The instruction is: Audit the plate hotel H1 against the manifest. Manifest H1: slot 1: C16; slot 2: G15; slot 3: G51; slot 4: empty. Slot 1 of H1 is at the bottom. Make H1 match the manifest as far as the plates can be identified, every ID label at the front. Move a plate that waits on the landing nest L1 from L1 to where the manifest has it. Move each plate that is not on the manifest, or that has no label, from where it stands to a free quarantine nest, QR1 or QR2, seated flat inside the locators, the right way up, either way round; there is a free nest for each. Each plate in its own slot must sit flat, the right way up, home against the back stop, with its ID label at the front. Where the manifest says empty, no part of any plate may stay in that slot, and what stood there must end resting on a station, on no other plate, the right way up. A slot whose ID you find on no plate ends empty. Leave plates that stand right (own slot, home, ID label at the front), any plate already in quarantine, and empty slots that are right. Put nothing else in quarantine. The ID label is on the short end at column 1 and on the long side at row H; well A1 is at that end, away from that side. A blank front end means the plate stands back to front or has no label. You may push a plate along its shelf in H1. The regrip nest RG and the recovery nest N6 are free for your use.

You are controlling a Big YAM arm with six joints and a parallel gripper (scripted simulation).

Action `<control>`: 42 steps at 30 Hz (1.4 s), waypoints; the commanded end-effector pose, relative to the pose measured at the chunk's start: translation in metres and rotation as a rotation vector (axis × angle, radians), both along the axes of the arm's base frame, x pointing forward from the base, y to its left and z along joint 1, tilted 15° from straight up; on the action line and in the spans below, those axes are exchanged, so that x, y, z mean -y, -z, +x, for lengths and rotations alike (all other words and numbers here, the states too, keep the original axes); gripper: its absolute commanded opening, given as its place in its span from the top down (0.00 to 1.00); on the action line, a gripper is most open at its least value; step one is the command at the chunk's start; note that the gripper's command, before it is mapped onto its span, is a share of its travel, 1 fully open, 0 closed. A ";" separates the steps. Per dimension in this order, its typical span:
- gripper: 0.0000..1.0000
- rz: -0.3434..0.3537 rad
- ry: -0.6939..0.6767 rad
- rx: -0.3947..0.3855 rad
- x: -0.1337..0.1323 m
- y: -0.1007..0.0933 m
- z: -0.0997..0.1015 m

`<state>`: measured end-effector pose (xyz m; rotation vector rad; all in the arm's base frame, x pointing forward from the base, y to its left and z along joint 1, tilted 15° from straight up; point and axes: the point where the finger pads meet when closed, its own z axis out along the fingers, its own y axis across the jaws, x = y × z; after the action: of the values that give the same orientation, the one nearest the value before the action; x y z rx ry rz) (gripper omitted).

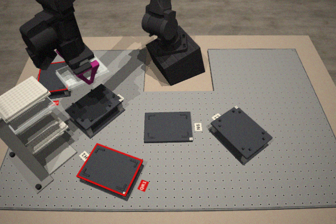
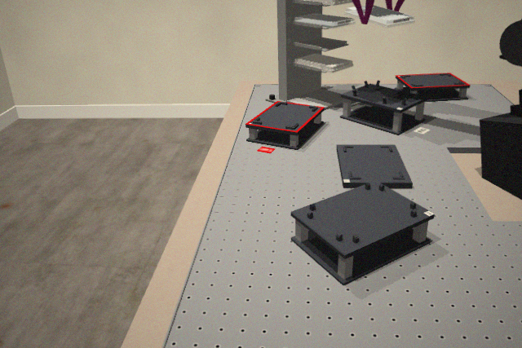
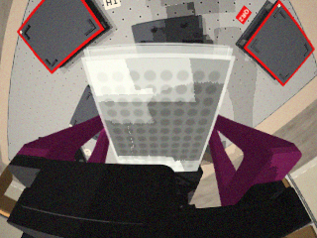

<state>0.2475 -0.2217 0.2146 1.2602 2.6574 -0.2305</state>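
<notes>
My gripper [image 1: 84,73] is shut on a clear well plate [image 1: 83,74] and holds it level, high in the air. In the exterior view the gripper [image 2: 379,3] and the plate [image 2: 381,15] hang beside the upper shelves of hotel H1 [image 2: 299,37]. In the wrist view the plate [image 3: 158,106] lies between the magenta fingers. I can read no label on it. H1 [image 1: 24,124] holds a white plate on the top shelf [image 1: 21,96], one on the shelf below and one on the bottom shelf [image 2: 322,62]. The second shelf from the bottom [image 2: 320,44] looks empty.
Red-edged nest QR1 [image 1: 109,169] lies in front of H1, and the other red-edged nest [image 1: 52,77] lies behind it; both are bare. A raised nest with pegs [image 1: 94,108] stands below the held plate. Flat nest N6 [image 1: 167,126] and another raised nest [image 1: 241,134] lie to the right. The arm's base [image 1: 176,59] is at the back.
</notes>
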 end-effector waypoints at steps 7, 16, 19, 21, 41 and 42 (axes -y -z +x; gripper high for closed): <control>0.14 -0.009 0.249 0.137 -0.002 -0.034 0.049; 0.14 0.019 0.406 0.174 -0.012 -0.034 0.071; 0.14 0.030 0.473 0.191 -0.016 -0.034 0.081; 0.14 0.038 0.518 0.201 -0.019 -0.034 0.087; 0.14 0.105 0.923 0.280 -0.044 -0.035 0.141; 0.14 0.109 0.946 0.286 -0.045 -0.035 0.144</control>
<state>0.3687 -0.1789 0.2200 2.2286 1.8473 -0.0871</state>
